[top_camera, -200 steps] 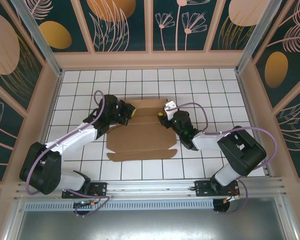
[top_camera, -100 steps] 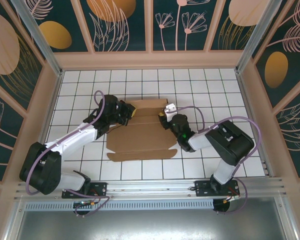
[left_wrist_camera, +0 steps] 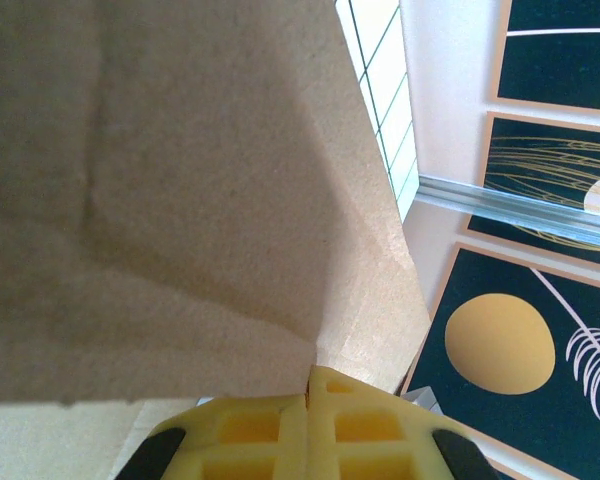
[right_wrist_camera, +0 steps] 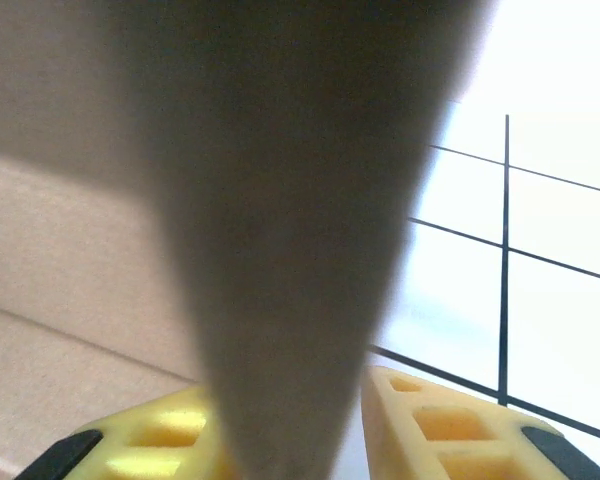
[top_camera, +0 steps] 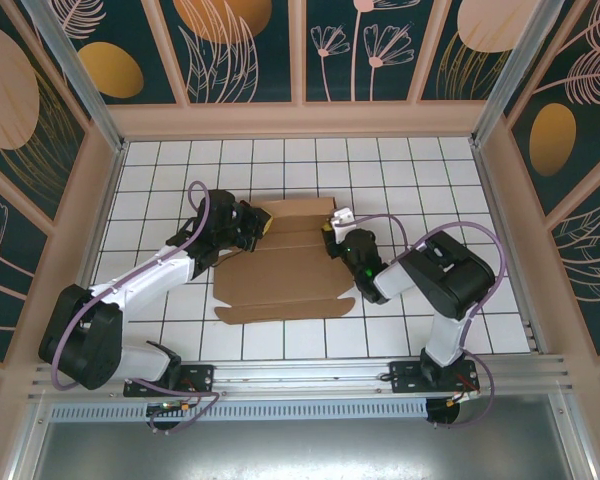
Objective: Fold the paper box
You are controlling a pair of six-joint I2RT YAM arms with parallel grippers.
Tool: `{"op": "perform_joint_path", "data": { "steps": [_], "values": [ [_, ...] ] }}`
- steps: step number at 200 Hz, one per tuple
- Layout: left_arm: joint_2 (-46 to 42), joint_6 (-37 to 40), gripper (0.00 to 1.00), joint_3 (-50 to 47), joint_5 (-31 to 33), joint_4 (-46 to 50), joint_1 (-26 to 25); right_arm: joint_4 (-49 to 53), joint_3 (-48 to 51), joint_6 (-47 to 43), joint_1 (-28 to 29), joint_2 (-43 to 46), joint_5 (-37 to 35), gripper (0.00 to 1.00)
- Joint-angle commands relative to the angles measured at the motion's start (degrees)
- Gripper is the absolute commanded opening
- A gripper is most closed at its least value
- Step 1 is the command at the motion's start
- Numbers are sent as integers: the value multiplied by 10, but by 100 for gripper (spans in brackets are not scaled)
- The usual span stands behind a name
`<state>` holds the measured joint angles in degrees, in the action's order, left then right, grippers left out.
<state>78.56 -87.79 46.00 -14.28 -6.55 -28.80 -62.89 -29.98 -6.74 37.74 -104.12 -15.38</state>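
**Q:** Item count?

**A:** One paper box (top_camera: 280, 275), mostly flat, at the centre of the tiled table (top_camera: 400, 170). Two grippers, one at each end of the box's far portion.

**Q:** State of the left gripper (top_camera: 260, 228)?

**A:** In the wrist view, its yellow fingers (left_wrist_camera: 250, 440) are pressed together. The edge of a raised flap runs down into the seam between them. It pinches the box at the far left corner.

**Q:** State of the right gripper (top_camera: 327, 235)?

**A:** Its fingers (right_wrist_camera: 450, 435) stand a narrow gap apart. A blurred cardboard flap, seen edge-on, fills that gap. It straddles the box at the far right corner.
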Motion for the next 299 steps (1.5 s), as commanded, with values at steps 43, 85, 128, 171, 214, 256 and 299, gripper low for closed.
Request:
{"op": "perform_joint_path", "data": {
  "steps": [43, 85, 128, 171, 214, 256, 299],
  "values": [
    [-9, 2, 0, -9, -5, -2, -3, -50, -24, 3, -18, -22, 17, 35],
    [-6, 2, 0, -7, -7, -1, -3, -50, -30, 1, -18, -37, 22, 21],
    [-6, -4, 0, -6, -12, -1, -3, -34, -45, 0, -11, -44, -13, 11],
    [-5, -6, 0, 0, -12, 0, -3, 8, -94, -14, 29, -75, -135, 9],
    [0, -6, 0, -11, -12, -2, -3, -27, -73, -7, 36, -80, -151, 30],
    [12, -1, 0, -23, -2, -5, -3, -147, 37, -44, 35, 12, -40, 73],
    [21, 13, 0, -20, 6, -4, -3, -125, 112, 13, -15, 159, 137, 79]
  ]
}}
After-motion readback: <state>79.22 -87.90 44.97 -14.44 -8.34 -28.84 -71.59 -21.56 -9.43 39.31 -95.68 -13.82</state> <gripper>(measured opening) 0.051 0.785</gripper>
